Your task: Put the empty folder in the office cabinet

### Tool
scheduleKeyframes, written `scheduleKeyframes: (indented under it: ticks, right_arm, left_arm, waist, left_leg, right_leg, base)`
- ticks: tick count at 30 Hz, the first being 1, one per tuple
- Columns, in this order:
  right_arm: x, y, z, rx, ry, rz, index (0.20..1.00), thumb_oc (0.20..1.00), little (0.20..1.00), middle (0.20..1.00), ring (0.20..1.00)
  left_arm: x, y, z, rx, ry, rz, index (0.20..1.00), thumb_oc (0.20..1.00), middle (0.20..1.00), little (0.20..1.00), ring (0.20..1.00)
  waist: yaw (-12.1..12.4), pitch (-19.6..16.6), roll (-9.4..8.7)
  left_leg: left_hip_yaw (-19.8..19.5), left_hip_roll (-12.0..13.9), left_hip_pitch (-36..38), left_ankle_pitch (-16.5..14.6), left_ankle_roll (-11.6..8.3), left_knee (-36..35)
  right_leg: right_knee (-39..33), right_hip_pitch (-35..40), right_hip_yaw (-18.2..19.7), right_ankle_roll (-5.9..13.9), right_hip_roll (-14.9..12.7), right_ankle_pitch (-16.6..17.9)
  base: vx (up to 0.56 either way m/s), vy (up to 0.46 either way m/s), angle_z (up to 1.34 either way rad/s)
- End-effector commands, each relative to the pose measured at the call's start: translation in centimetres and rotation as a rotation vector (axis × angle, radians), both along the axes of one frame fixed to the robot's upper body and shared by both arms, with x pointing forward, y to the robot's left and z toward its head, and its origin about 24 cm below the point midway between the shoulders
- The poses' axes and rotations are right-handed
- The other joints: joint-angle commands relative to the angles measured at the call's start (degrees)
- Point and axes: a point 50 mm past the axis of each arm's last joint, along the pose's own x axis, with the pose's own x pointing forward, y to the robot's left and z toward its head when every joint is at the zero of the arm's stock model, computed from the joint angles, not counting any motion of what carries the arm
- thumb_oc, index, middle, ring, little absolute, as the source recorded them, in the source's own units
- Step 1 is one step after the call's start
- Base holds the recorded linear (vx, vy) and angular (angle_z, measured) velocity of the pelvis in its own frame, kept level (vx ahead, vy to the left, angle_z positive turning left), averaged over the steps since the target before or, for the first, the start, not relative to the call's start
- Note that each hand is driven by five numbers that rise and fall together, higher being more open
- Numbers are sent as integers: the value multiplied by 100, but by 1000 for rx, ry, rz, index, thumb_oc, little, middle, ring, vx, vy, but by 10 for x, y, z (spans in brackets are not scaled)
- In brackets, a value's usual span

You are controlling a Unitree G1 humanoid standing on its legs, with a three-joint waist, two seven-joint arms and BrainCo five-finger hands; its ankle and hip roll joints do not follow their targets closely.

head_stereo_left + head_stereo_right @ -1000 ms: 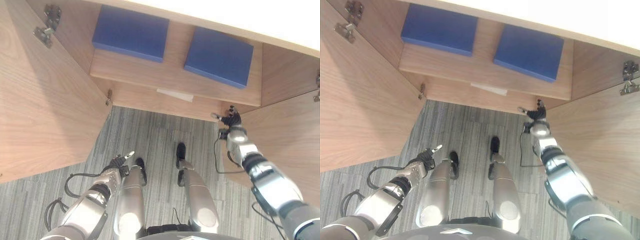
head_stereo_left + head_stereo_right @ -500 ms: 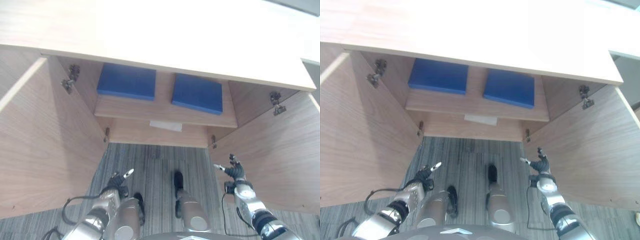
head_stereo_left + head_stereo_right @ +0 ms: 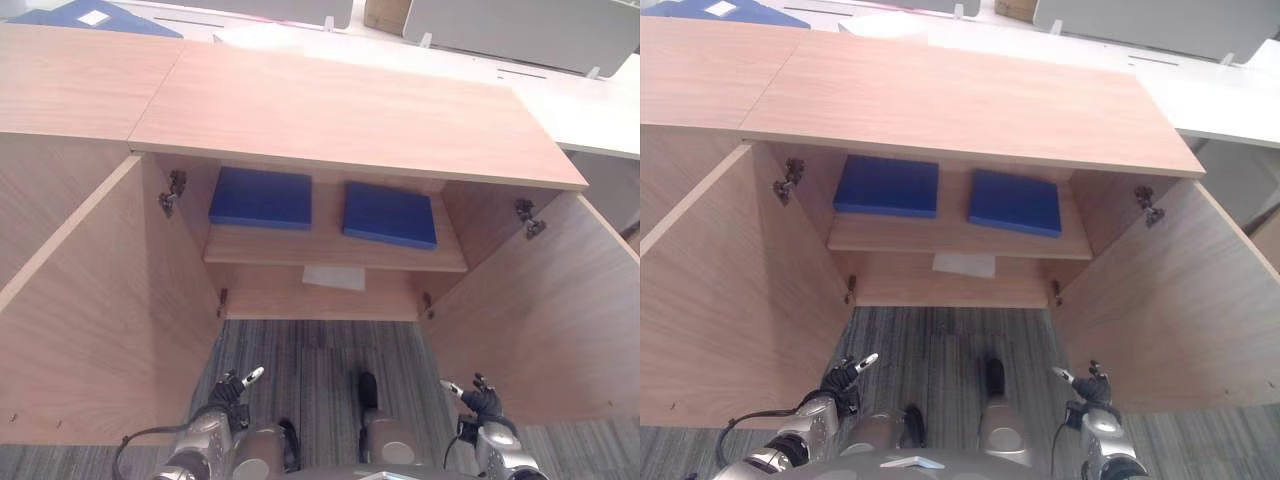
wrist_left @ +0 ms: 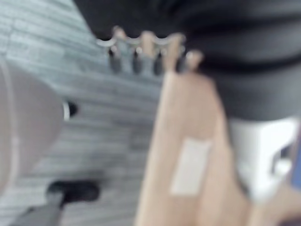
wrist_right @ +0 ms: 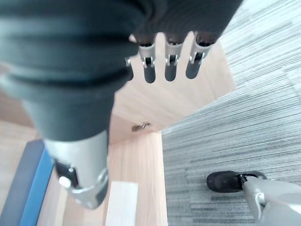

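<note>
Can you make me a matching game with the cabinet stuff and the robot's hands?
Things:
1. folders
2. cabinet doors
3. white label
4. robot's hands (left hand, right hand)

Descriptions:
A. swung open
B. blue, lying flat on the shelf
C. low over the carpet, holding nothing
D. on the cabinet's bottom board

Pairs: 1-B, 2-A, 3-D, 4-C

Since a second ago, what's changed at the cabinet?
The right hand has moved away from the cabinet's lower edge; the camera tilted up too. Both hands hold nothing. The left hand stays low, and two blue folders still lie on the shelf.
</note>
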Motion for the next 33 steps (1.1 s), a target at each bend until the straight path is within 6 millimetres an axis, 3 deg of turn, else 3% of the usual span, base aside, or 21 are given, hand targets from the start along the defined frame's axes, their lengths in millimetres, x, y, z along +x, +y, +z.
scheduleKeyframes:
  ticks: [1,2,5,8,11,16,17,22,27,33]
  right_arm:
    - [39,-36,31,-98,-177,-74,1000,1000,1000,1000,1000]
    - [34,-40,29,-106,-170,-125,1000,1000,1000,1000,1000]
    - [28,-46,27,-112,-159,-198,1000,1000,1000,1000,1000]
    - [19,-59,27,-133,-139,-384,1000,1000,1000,1000,1000]
    - [17,-66,29,-136,-141,-518,1000,1000,1000,1000,1000]
    - [16,-69,30,-145,-151,-580,1000,1000,1000,1000,1000]
    - [15,-74,35,-180,-172,-688,1000,1000,1000,1000,1000]
    - [12,-84,47,-315,-188,-908,1000,1000,1000,1000,1000]
    - [3,-97,58,-452,-210,-1114,1000,1000,1000,1000,1000]
    - [6,-109,68,-490,-249,-1141,1000,1000,1000,1000,1000]
  left_arm:
    - [-1,1,6,-1,-142,-92,1000,1000,1000,1000,1000]
    - [-15,6,5,6,-148,-108,1000,1000,1000,1000,1000]
    - [-22,11,5,5,-155,-121,1000,1000,1000,1000,1000]
    - [-33,20,6,-9,-154,-140,1000,1000,1000,1000,1000]
    - [-37,26,7,-6,-149,-135,1000,1000,1000,1000,1000]
    - [-38,28,7,-4,-147,-130,1000,1000,1000,1000,1000]
    - [-41,32,8,-1,-146,-109,1000,1000,1000,1000,1000]
    - [-44,32,8,8,-149,-101,1000,1000,1000,1000,1000]
    - [-51,33,6,5,-121,-102,1000,1000,1000,1000,1000]
    - [-55,31,5,1,-100,-121,1000,1000,1000,1000,1000]
  waist:
    - [179,333,360]
    - [212,371,427]
    - [258,385,499]
    - [372,273,647]
    - [451,210,717]
    - [484,193,737]
    - [527,158,780]
    - [580,100,875]
    - [606,-87,934]
    - [613,-181,972]
  left_leg:
    - [-430,-275,886,-611,-649,-662]
    - [-451,-262,986,-498,-616,-925]
    - [-426,-210,1040,-371,-603,-1185]
    - [-200,17,1093,-88,-632,-1704]
    - [-43,201,1114,96,-634,-1959]
    - [-6,258,1122,154,-633,-2025]
    - [47,354,1137,258,-623,-2164]
    - [78,454,1220,392,-625,-2419]
    - [23,506,1500,575,-805,-2787]
    - [-43,520,1586,646,-885,-2916]
  right_leg:
    - [-310,-345,-589,0,405,1023]
    - [-267,-295,-599,9,351,1095]
    - [-59,-221,-565,5,235,1142]
    - [380,-20,-580,40,-51,1220]
    - [614,162,-631,23,-164,1159]
    - [660,233,-680,15,-187,1121]
    - [811,350,-735,-4,-213,1035]
    - [872,600,-835,-19,-170,751]
    - [332,923,-1017,62,107,498]
    - [218,1075,-1060,-13,217,368]
  base:
    - [-256,119,-59]
    - [-222,115,-45]
    - [-126,63,1]
    - [-192,35,-2]
    - [-129,-35,-11]
    - [-43,-36,-19]
    - [-70,-59,-19]
    - [-87,-127,-54]
    - [20,-165,-20]
    - [44,-103,2]
